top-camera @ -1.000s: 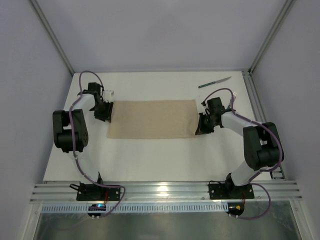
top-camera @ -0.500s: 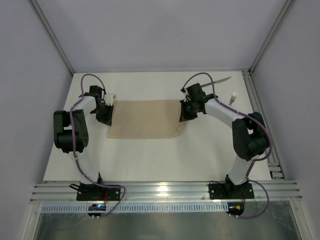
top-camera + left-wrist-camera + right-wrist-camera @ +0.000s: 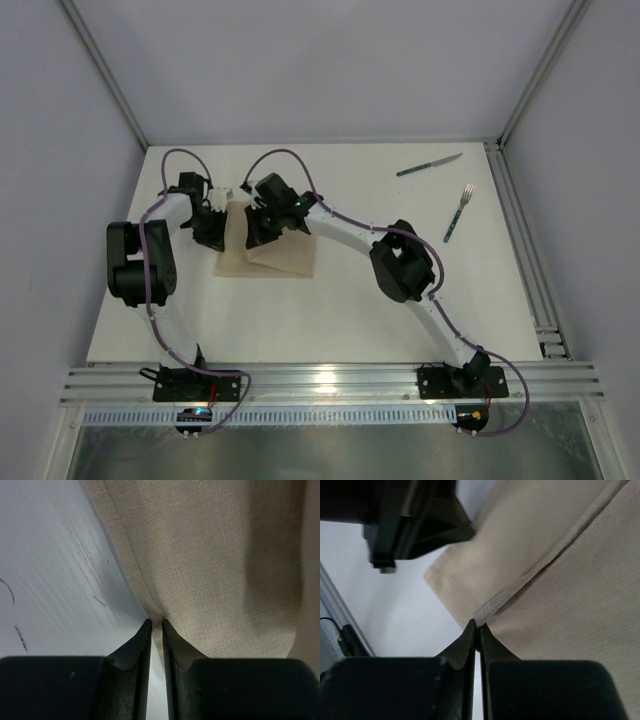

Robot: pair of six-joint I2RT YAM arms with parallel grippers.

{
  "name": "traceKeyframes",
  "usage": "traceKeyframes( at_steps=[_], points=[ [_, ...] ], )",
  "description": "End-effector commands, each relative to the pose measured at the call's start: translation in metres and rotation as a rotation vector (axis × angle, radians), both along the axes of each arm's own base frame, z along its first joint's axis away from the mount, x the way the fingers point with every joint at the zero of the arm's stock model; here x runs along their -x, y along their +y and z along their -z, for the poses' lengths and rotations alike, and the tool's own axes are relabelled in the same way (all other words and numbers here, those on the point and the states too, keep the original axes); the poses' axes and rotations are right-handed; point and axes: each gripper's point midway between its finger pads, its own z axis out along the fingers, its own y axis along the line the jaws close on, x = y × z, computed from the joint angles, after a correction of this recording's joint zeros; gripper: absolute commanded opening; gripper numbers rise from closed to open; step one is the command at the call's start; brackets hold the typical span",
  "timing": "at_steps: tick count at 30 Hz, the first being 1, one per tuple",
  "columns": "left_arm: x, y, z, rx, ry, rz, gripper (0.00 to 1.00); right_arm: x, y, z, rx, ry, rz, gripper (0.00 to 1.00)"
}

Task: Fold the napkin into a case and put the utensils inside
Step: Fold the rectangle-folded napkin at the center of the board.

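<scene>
So, since half a second ago my right fingers have dragged the right end of the napkin all the way over beside the left fingers, and both pairs are pinching its edge. It now lies doubled at the left of the table. The knife and fork sit far right, well apart from it.

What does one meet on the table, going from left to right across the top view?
In order: left gripper → napkin → knife → fork. The right gripper overlaps the napkin, so it is left out.
</scene>
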Motion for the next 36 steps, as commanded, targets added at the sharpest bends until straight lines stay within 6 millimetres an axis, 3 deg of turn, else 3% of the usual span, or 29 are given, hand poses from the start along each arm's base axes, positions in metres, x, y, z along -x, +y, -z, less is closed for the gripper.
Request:
traceKeyframes(
  at_steps=[1, 7, 19, 25, 29, 33, 34, 36],
  points=[
    [0.015, -0.009, 0.014, 0.041, 0.056, 0.009, 0.15, 0.014, 0.051, -0.034, -0.173, 0.033, -0.035, 0.03],
    [0.016, -0.011, 0.014, 0.049, 0.048, 0.016, 0.14, 0.021, 0.081, -0.037, -0.268, 0.031, -0.044, 0.04],
    [0.012, -0.008, 0.009, 0.043, 0.032, 0.015, 0.13, 0.028, 0.1, -0.031, -0.319, 0.094, -0.026, 0.03],
    [0.008, -0.006, 0.004, 0.031, 0.013, 0.011, 0.14, 0.042, 0.105, -0.009, -0.305, 0.169, -0.015, 0.04],
    [0.008, -0.003, 0.0, 0.013, 0.008, 0.006, 0.18, 0.039, 0.107, 0.005, -0.301, 0.185, 0.003, 0.04],
    [0.004, 0.008, -0.009, -0.022, -0.023, -0.009, 0.25, 0.036, 0.108, 0.006, -0.295, 0.171, 0.008, 0.2],
    [0.004, 0.011, -0.014, -0.029, -0.031, -0.013, 0.29, 0.037, 0.108, 0.001, -0.3, 0.161, 0.004, 0.3],
    [0.001, 0.019, -0.022, -0.049, -0.048, -0.023, 0.31, 0.037, 0.107, -0.008, -0.306, 0.133, -0.019, 0.38]
  ],
)
